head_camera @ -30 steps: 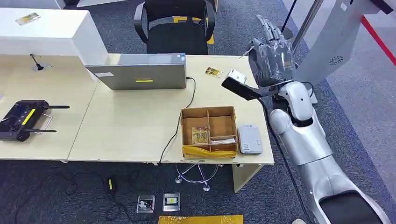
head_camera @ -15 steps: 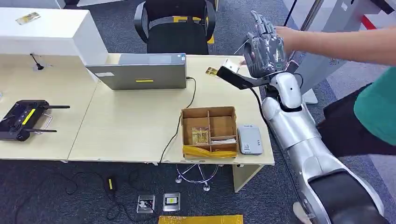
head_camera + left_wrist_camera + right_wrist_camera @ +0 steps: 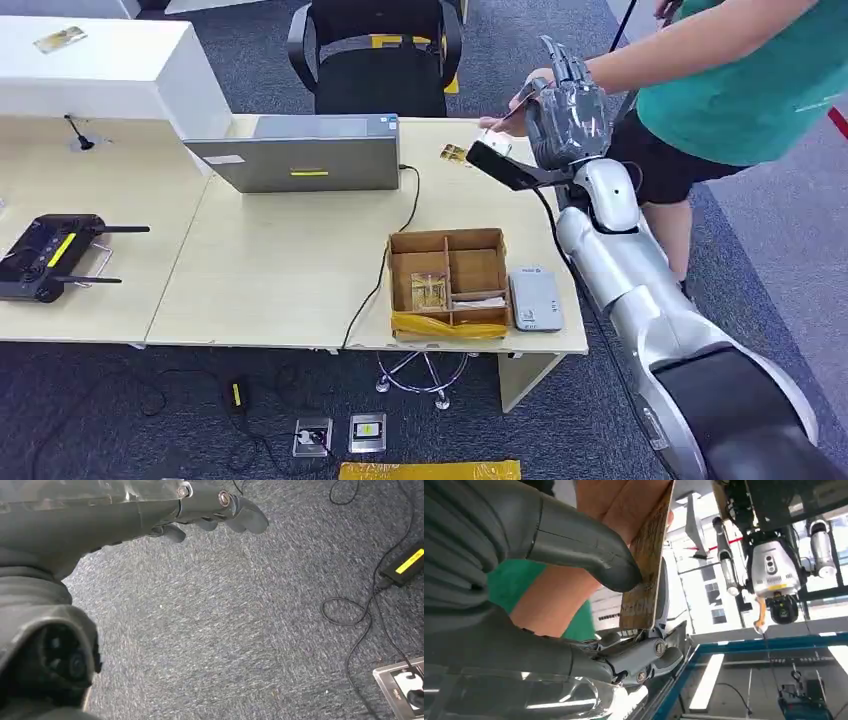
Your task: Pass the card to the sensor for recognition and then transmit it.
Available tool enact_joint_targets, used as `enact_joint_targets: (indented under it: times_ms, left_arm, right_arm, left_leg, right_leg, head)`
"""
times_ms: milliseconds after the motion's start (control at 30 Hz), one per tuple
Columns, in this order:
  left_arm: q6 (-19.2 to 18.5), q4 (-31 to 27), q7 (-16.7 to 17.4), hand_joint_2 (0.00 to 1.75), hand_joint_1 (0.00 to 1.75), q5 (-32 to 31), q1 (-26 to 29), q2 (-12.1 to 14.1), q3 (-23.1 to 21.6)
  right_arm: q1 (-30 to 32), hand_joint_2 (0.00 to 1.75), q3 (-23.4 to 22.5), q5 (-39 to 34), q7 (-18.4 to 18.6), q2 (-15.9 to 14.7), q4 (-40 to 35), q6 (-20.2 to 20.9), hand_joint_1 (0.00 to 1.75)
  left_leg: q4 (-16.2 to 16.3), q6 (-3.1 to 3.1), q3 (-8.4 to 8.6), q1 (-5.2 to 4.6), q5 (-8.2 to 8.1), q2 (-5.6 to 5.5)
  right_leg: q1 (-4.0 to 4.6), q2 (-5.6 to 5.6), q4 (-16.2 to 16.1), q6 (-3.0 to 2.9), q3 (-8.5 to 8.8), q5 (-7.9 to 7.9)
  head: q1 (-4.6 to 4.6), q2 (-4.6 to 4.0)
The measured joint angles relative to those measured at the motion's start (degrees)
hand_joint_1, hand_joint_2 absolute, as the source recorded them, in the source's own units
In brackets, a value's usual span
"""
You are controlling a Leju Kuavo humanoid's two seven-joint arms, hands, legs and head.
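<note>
**Handover at the desk's far corner**

Right hand [image 3: 566, 112] is raised above the far right corner of the desk [image 3: 270, 270], at about one o'clock from the cardboard box [image 3: 448, 282]. It pinches a card [image 3: 649, 565] between thumb [image 3: 579, 545] and fingers; the right wrist view shows the thumb pressed on the card's brown printed face. A person's hand [image 3: 515, 105] has come up against the card from the eleven o'clock side of the robot's hand, and in the wrist view it lies along the card's back. Whether the person has already gripped it I cannot tell.

The card looks thin, stiff and light, probably slick plastic. It should be held flat on both faces near one short end, so the free end is left for the taker. A loose pinch could let it slide out.

Left hand [image 3: 200, 505] hangs over dark carpet with its fingers extended, holding nothing.

The desk is pale wood. A grey card reader [image 3: 535, 298] lies just beside the box at three o'clock. The box is divided, and another card [image 3: 429, 290] lies in its near left compartment. An open laptop [image 3: 300, 152] sits at eleven o'clock from the box, with a black office chair [image 3: 375, 55] beyond it. The person in a teal shirt [image 3: 745, 85] stands at the desk's right end.
</note>
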Motion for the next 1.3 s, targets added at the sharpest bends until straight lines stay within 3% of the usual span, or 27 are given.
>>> enact_joint_targets:
  times_ms: [133, 167, 200, 567, 1000, 1133, 1300]
  left_arm:
    - [-0.07, 0.00, 0.00, 0.00, 0.00, 0.00, 0.00, 0.00, 0.00]
    - [-0.09, 0.00, 0.00, 0.00, 0.00, 0.00, 0.00, 0.00, 0.00]
    - [-0.11, 0.00, 0.00, 0.00, 0.00, 0.00, 0.00, 0.00, -0.02]
    - [-0.48, 0.00, 0.00, 0.00, 0.00, -0.02, -0.06, 0.00, -0.26]
    - [-0.55, 0.00, 0.00, 0.00, 0.00, 1.64, -0.06, 0.04, -0.59]
    - [-0.22, 0.00, 0.00, 0.00, 0.00, 2.49, 0.18, 0.04, -0.83]
    - [0.68, 0.00, -0.02, 0.00, 0.00, 4.00, 0.88, 0.04, -1.25]
  right_arm:
    - [-0.32, 1.75, 0.00, 0.13, 0.11, 0.04, 1.97, 0.02, 1.68]
    - [-0.34, 1.75, 0.00, 0.17, 0.13, 0.02, 2.32, 0.04, 1.24]
    - [-0.41, 1.75, 0.00, 0.20, 0.20, 0.02, 2.68, 0.11, 0.00]
    - [-0.49, 1.75, 0.00, 0.17, -0.02, 0.02, 4.61, -0.59, 0.00]
    - [0.12, 1.75, -0.11, -3.81, -3.13, -0.92, 2.71, -2.69, 0.00]
    - [1.60, 1.75, -0.70, -5.38, -4.07, -2.41, -0.73, -4.40, 0.00]
    - [5.11, 1.75, -3.32, -5.27, -7.29, -5.72, -6.88, -10.16, 0.00]
  left_leg:
    - [0.00, 0.00, 0.00, -0.01, 0.00, 0.00]
    - [0.01, 0.00, 0.00, -0.01, 0.00, 0.00]
    - [0.01, 0.00, 0.00, -0.01, 0.00, 0.00]
    - [0.01, 0.00, 0.03, 0.00, 0.00, 0.02]
    - [0.02, 0.00, 0.06, 0.00, 0.00, 0.03]
    - [0.02, 0.00, 0.06, 0.00, 0.00, 0.02]
    - [0.04, 0.01, 0.10, -0.01, -0.01, 0.02]
  right_leg:
    - [0.00, 0.00, -0.01, 0.00, 0.00, 0.00]
    - [0.00, 0.00, -0.01, 0.00, 0.00, 0.00]
    - [-0.01, 0.00, -0.01, 0.00, 0.00, 0.00]
    - [0.00, 0.02, 0.00, 0.00, -0.03, 0.00]
    - [0.00, 0.03, -0.01, 0.00, -0.01, 0.00]
    - [0.00, 0.02, -0.01, 0.00, 0.00, 0.00]
    - [-0.01, 0.02, -0.05, 0.00, 0.04, 0.00]
  head:
    - [0.02, 0.00]
    - [0.02, 0.00]
    - [0.02, 0.00]
    - [0.00, 0.00]
    - [0.02, 0.00]
    - [0.02, 0.00]
    - [-0.02, 0.00]
